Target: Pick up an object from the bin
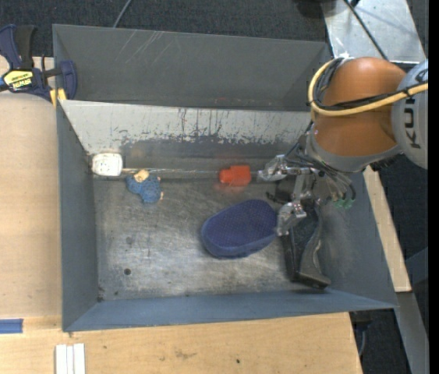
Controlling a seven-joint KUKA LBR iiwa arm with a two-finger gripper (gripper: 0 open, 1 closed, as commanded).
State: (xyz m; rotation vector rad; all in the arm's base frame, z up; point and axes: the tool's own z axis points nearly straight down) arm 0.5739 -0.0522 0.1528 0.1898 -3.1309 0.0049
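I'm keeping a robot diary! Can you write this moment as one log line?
pincer: right side of bin | at right end of dark blue oval pad | close by: black wedge

white round thing (107, 164): 1 | small light-blue toy (145, 187): 1 | orange block (235, 176): 1 | dark-blue oval pad (238, 228): 1 | black angular piece (307, 262): 1 | grey bin (203, 72): 1
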